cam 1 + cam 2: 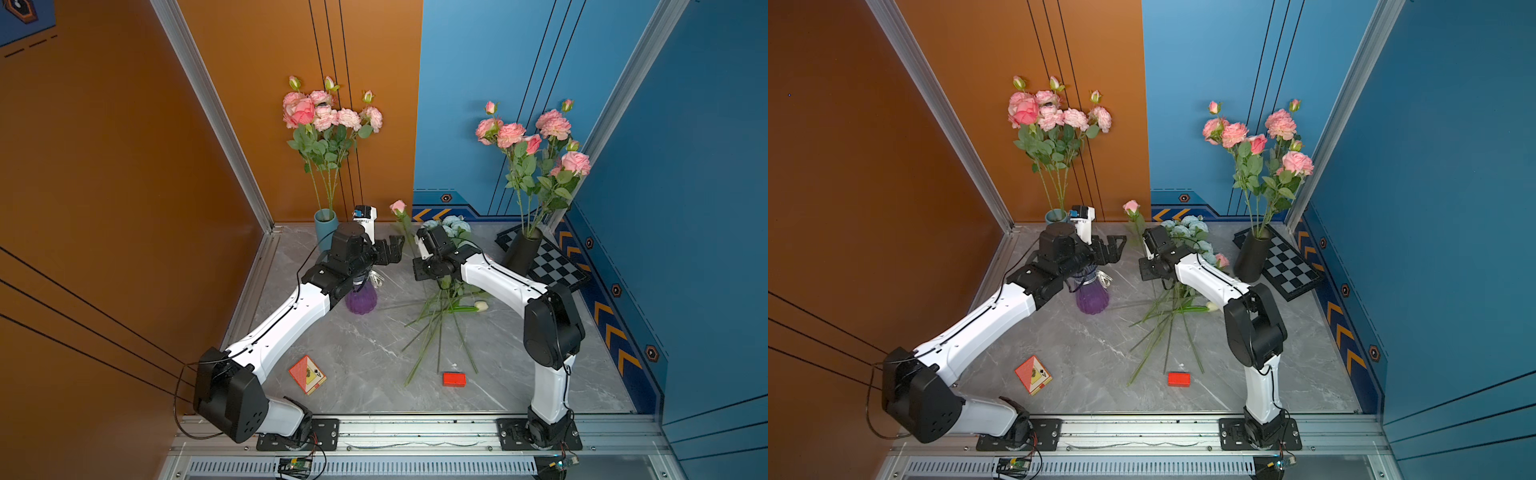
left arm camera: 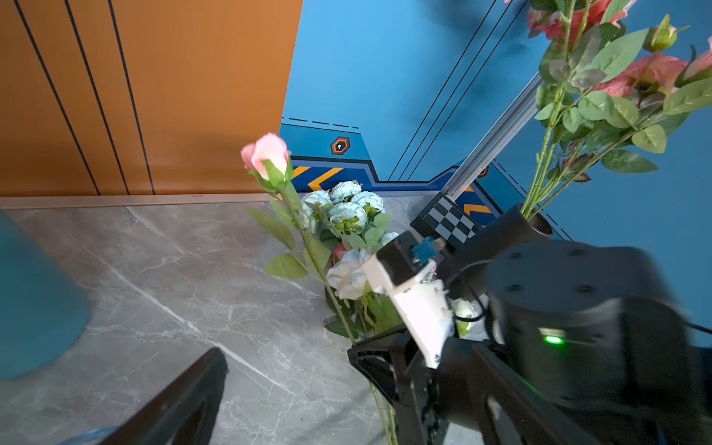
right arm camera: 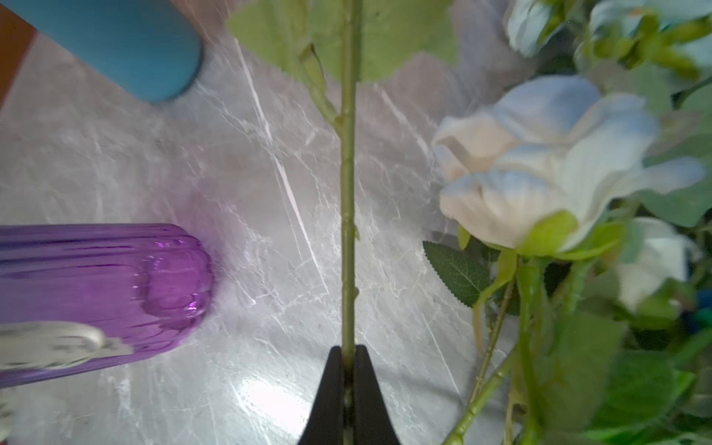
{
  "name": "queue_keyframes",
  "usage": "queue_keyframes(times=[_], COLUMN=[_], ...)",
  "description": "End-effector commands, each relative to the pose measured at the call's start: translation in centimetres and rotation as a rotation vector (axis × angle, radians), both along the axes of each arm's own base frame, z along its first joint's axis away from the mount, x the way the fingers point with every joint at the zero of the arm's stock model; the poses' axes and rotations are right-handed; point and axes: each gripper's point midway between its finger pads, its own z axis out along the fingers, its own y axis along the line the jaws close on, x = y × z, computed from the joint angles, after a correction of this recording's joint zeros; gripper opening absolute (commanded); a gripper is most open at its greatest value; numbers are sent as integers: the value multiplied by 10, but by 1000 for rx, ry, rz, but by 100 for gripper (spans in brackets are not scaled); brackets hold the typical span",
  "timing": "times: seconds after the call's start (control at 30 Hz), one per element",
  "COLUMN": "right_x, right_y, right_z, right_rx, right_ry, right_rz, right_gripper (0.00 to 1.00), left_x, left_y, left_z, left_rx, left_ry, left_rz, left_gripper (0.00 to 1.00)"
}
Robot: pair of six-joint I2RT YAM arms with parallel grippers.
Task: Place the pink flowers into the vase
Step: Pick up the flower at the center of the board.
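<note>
A single pink flower (image 1: 398, 206) stands nearly upright over the table's back, its head (image 2: 266, 154) above a leafy green stem (image 3: 348, 192). My right gripper (image 3: 348, 356) is shut on the lower stem, and in both top views it sits near the centre (image 1: 1148, 266). A purple glass vase (image 1: 360, 301) stands to its left, partly under my left forearm. My left gripper (image 1: 392, 249) hangs open above the vase, holding nothing; both fingers show in the left wrist view. More pink flowers fill a teal vase (image 1: 326, 228) and a black vase (image 1: 523, 251).
Pale blue flowers (image 1: 451, 226), a white flower (image 1: 481, 306) and loose green stems (image 1: 432, 332) lie heaped under my right arm. A checkerboard (image 1: 557, 266) lies beside the black vase. A card box (image 1: 307, 375) and a red block (image 1: 454, 379) sit near the front.
</note>
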Motion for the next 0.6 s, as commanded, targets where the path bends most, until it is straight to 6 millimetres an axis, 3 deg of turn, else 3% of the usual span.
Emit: queue_keyframes(times=[0.0,0.27,0.57], right_x=[4,-5,-15], right_y=[-3,-9,-12], right_z=[53,95,104], right_rx=[62,139,182], right_ry=[-110,-219,-255], right_rz=[4,16,36], right_gripper=[0,0,1], left_x=[5,24,31], left_y=[-5,-22,-55], left_z=[0,1,4], left_rx=[-70,-252,-393], left_ry=[83,231,302], left_rz=[-23,-67,-202], left_gripper=[99,99,90])
